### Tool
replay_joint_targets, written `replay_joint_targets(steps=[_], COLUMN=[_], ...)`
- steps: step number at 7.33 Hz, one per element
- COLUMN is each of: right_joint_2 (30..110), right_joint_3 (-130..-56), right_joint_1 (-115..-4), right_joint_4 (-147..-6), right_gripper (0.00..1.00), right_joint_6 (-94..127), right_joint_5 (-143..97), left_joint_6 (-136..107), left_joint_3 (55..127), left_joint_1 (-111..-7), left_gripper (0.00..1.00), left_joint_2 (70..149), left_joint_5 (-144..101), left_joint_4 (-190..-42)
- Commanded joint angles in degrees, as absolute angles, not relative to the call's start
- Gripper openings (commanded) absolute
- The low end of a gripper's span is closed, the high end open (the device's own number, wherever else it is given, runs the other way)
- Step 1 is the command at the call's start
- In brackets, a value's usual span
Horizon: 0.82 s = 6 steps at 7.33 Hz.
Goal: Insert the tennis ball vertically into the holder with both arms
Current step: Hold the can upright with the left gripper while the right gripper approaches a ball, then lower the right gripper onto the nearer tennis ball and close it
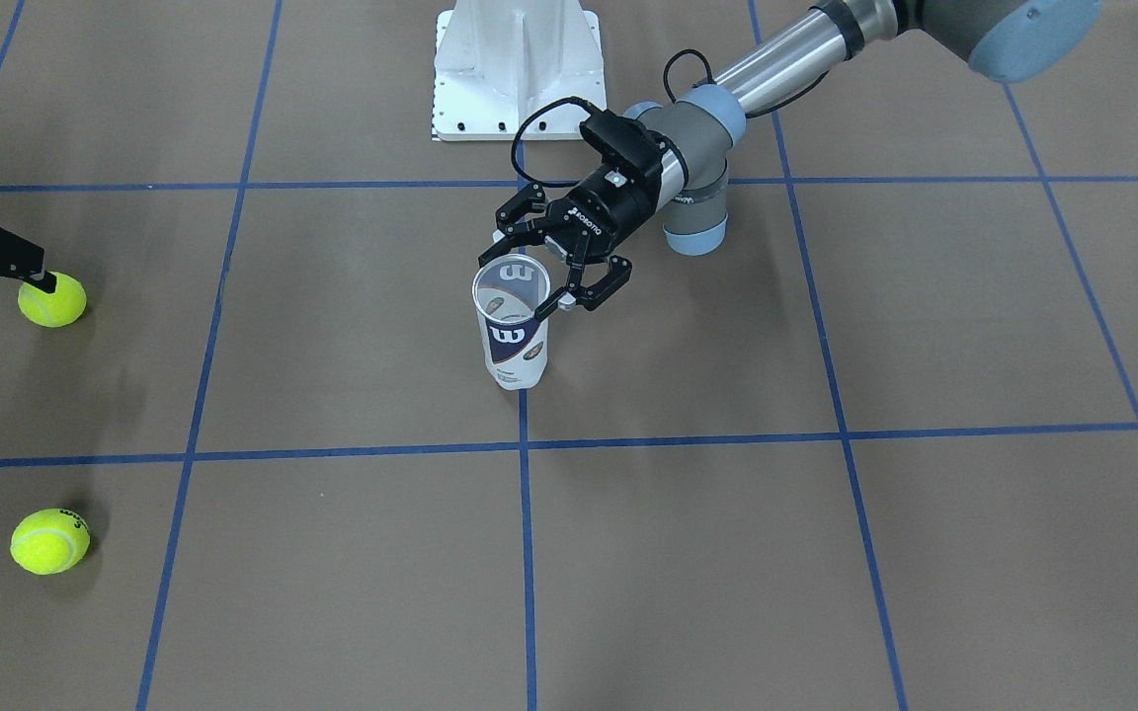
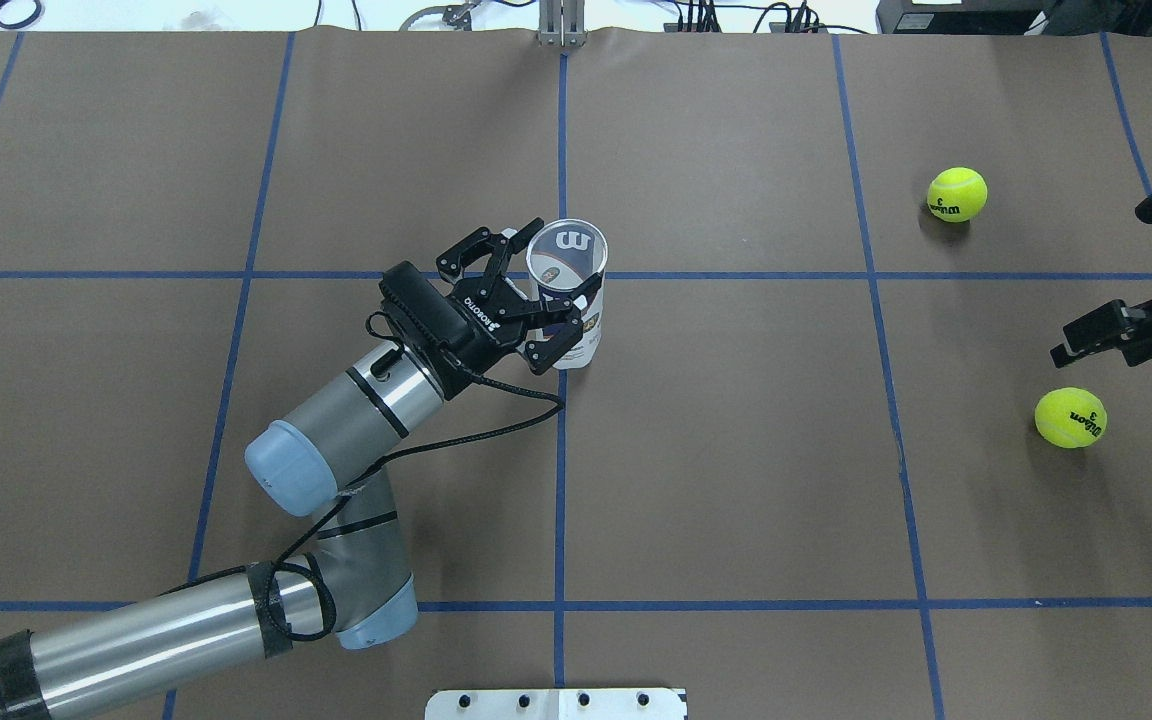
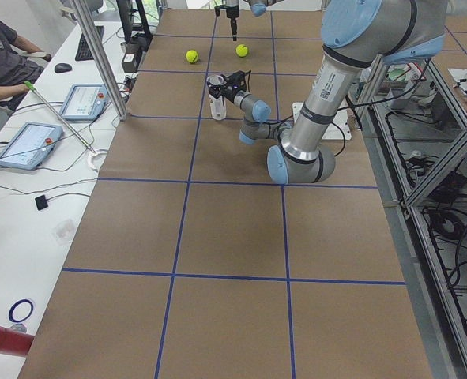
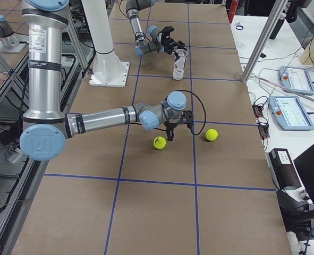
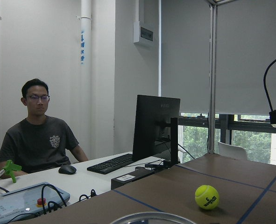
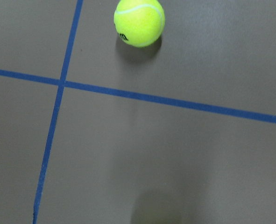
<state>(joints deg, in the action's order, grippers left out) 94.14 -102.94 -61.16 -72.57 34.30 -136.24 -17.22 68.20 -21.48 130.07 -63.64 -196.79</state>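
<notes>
While the left claw (image 2: 542, 303) sat spread wide around the upright tube (image 2: 570, 300), nothing showed inside it. Right claw (image 2: 1131, 275) gaped open, one ball (image 2: 1070, 417) just below, another ball (image 2: 957, 194) farther off.

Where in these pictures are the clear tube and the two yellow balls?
holder (image 1: 513, 341): front-facing view, on its label.
near tennis ball (image 2: 1070, 417): overhead view, ball's middle.
far tennis ball (image 2: 957, 193): overhead view, ball's middle.
</notes>
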Motion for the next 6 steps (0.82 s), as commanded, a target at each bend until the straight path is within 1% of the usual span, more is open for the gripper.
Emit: replay_joint_targets(steps=[1,4,6], right_joint_2=[94.7,95.9,96.1], right_joint_3=[-102.9,-103.1,-102.6], right_joint_1=[-55.5,-54.8,-52.1], right_joint_4=[-72.9,-72.9,-73.2], right_gripper=[1.0,1.0,0.99], right_joint_6=[38.6,38.2,38.2], right_joint_5=[-130.6,-128.6,-122.7], left_joint_6=[-17.2,-17.3,-17.3], left_joint_3=[68.2,68.2,68.3], left_joint_1=[-21.4,-21.4,-21.4], left_gripper=[0.47,0.47,0.47], left_joint_2=[130.2,130.3,130.2], left_joint_5=[-63.6,-63.6,-63.7], left_joint_4=[-196.8,-196.9,-196.9])
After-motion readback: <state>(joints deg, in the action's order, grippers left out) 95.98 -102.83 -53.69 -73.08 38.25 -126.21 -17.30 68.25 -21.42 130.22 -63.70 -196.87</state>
